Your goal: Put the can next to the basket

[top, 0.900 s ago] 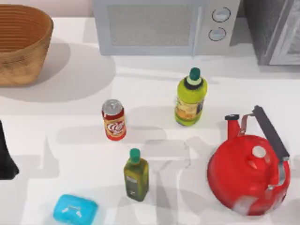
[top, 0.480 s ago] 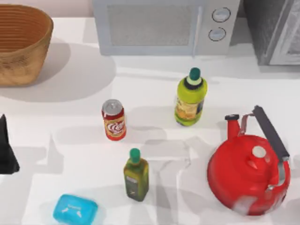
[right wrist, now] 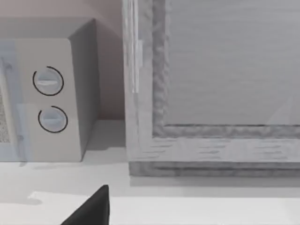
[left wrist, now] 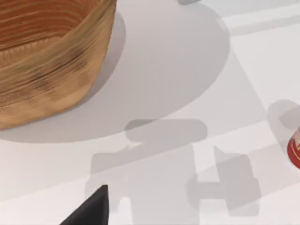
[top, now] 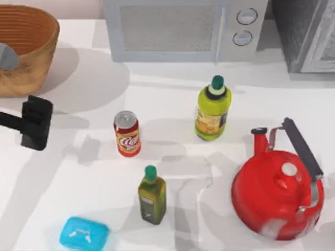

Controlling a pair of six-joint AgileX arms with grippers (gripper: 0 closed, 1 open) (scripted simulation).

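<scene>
The left claw [top: 35,123] hangs over the tabletop [top: 94,172] between basket [top: 23,47] and can [top: 127,134]; whether its fingers are apart or together cannot be told.

You had open table between the left gripper [top: 35,125] and the can [top: 127,134]; the basket [top: 23,49] stood behind, an olive-green bottle [top: 152,195] near the can's front.

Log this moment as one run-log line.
left gripper: above table between basket and can, apart from both | can: upright, untouched, not yet by basket | right arm: parked
</scene>
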